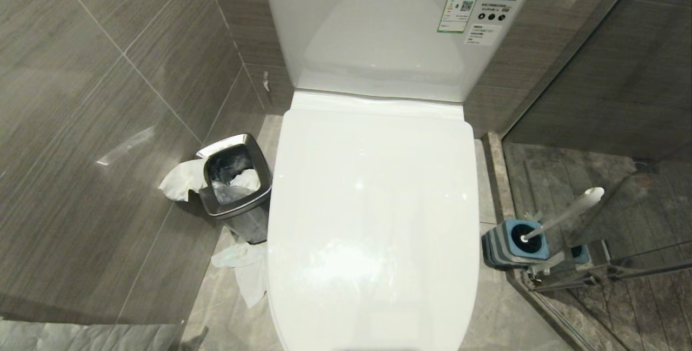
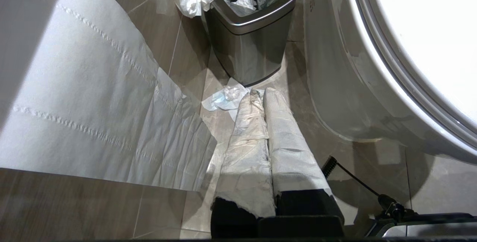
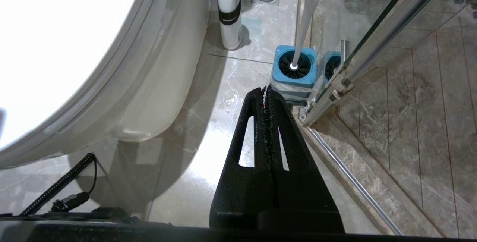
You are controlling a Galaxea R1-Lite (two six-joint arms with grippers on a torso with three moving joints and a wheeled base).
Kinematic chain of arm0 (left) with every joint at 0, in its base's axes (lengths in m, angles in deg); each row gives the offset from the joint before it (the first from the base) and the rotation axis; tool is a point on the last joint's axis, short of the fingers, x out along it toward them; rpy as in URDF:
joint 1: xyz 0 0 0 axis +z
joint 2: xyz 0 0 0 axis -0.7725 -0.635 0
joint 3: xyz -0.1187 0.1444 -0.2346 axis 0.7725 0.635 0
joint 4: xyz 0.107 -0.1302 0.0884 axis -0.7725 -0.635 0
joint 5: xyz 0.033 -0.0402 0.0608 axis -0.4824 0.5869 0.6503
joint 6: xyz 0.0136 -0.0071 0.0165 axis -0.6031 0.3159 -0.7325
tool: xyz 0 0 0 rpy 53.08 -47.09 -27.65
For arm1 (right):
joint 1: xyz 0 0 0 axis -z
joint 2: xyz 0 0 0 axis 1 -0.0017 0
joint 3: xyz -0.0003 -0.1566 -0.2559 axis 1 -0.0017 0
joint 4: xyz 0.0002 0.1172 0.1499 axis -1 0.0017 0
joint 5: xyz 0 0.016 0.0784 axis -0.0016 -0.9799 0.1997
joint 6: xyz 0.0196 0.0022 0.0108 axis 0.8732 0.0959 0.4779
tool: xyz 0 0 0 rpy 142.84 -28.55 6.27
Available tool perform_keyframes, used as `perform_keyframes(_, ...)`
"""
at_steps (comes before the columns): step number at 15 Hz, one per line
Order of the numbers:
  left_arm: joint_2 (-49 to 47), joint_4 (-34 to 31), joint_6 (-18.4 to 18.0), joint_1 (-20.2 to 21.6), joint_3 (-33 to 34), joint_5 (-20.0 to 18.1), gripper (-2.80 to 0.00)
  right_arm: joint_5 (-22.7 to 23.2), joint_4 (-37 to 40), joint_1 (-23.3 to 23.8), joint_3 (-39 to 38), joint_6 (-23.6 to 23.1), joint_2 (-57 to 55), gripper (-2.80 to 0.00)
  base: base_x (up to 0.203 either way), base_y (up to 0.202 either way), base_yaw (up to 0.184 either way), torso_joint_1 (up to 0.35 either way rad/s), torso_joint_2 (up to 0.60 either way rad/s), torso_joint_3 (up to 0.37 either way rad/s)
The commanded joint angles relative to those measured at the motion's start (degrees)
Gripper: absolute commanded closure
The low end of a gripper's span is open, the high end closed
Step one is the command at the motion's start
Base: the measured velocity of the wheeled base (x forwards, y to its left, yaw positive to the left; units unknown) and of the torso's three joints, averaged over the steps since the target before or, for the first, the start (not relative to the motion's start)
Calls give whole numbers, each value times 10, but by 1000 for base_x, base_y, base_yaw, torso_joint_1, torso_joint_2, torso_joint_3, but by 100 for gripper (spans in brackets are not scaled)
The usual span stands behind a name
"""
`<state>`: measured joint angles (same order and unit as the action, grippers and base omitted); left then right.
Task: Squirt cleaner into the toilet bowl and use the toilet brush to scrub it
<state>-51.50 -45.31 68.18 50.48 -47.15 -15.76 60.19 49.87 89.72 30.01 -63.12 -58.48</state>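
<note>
Lid (image 1: 373,216) down, both arms parked low beside the toilet.
We read the right gripper (image 3: 267,90) as nearer the work: clenched, empty, brush (image 3: 303,18) just ahead in its holder (image 3: 294,79), handle near upright; bottle (image 3: 229,14) past it by the toilet. Left gripper (image 2: 261,94) clenched, empty, bin (image 2: 249,44) ahead.

Glossy white toilet lid (image 1: 373,216) — brushed steel bin (image 1: 236,189) — crumpled paper (image 1: 181,180).
</note>
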Motion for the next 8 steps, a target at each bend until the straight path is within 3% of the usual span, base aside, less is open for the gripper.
perform_keyframes(1, 0, 0, 0, 0, 0, -1, 0, 0, 0, 0, 0, 0, 0, 0, 0, 0, 0, 0, 0, 0)
perform_keyframes(8, 0, 0, 0, 0, 0, -1, 0, 0, 0, 0, 0, 0, 0, 0, 0, 0, 0, 0, 0, 0)
